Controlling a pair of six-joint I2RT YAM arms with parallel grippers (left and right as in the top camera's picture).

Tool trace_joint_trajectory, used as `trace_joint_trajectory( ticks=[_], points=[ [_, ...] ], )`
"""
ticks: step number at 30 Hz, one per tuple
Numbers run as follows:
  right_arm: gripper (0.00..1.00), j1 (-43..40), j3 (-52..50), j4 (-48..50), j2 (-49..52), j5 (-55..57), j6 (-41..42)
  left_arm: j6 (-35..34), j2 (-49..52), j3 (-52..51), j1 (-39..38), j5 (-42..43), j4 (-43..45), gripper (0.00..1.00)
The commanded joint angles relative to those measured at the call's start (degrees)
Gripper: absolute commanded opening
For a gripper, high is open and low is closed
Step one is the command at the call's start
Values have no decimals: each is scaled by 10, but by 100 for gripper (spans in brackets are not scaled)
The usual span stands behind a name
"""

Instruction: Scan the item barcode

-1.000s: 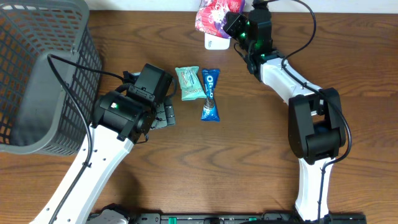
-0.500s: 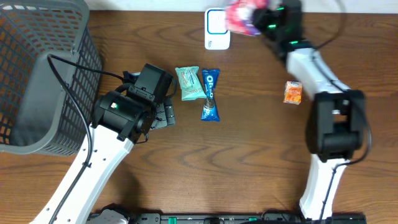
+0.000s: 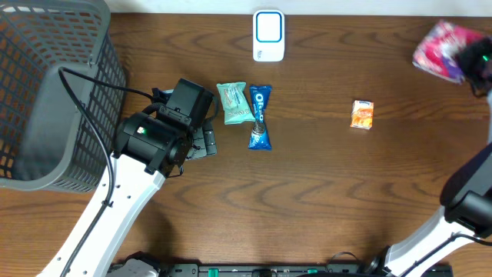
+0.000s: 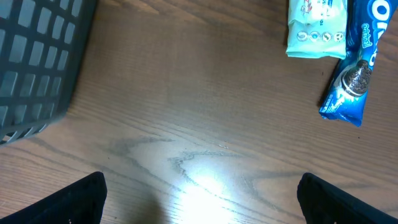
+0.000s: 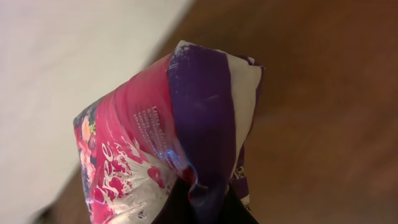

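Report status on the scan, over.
Right hand shut on pink bag, far right, away from scanner. Left hand open, empty, near Oreo pack. Nothing blocking scanner.

Overhead, the pink-and-purple packet (image 3: 440, 48) is smeared by blur and its print is unreadable; from the wrist, the right fingers (image 5: 186, 208) gripping it show only as a dark sliver beneath it at the bottom edge. The left fingers (image 4: 74, 198) appear as two dark tips at the lower corners, wide apart, the rest cut off below. Ahead of them the blue Oreo pack (image 4: 351, 74) and mint-green pack (image 4: 316, 28) run off the top and right edges and the basket (image 4: 37, 56) off the left, while overhead, print on the orange packet (image 3: 362, 114) is too small to read.
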Motion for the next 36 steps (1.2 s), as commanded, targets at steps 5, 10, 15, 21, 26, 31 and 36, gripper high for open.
trace_joint_trajectory(
  ticks=[5, 10, 15, 21, 26, 31, 36],
  points=[
    [1, -37, -21, -27, -4, 111, 36, -2, 4, -1, 2, -1, -2, 98],
    [1, -51, -40, -25, -3, 263, 60, -2, 4, -1, 2, -1, -2, 98],
    [1, -75, -76, 38, -3, 272, 62, -2, 4, -1, 2, -1, -2, 98],
    [39, -108, -118, 122, -3, 248, 47, -2, 4, -1, 2, -1, -2, 98],
    [56, -109, -119, 127, -4, 134, -12, -2, 4, -1, 2, -1, -2, 98],
    [49, -80, -119, 96, -10, 11, -15, -2, 4, -1, 2, -1, -2, 98],
    [47, -26, -119, 47, -18, -58, -7, -2, 4, -1, 2, -1, -2, 98]
  ],
)
